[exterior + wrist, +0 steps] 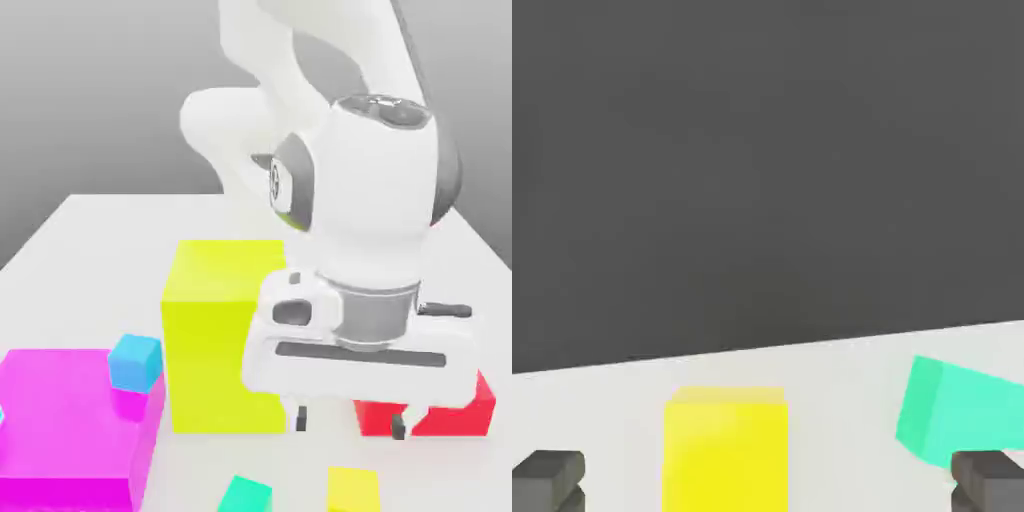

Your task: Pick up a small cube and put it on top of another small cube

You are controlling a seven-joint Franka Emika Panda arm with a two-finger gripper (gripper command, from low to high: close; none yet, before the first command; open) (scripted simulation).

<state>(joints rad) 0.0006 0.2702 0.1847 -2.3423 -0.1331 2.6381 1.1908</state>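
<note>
Small yellow cube (pixel 353 489): cut by exterior view's lower edge.
Teal-green cube (pixel 246 495): likewise cut below.
Red block (pixel 470 405): mostly hidden behind the hand.
Magenta block (pixel 60 425): cut at left edge.

Ext. cam: raised, facing the arm head-on, close to the hand (pixel 352 424), looking down on the white surface (pixel 90 225). Hand cam: sits on the hand (pixel 768 480), low over the surface, fingertips at frame edge. Both share the small yellow cube (pixel 353 489) (pixel 725 450) and teal cube (pixel 246 494) (pixel 962 412) just below the hand.
</note>
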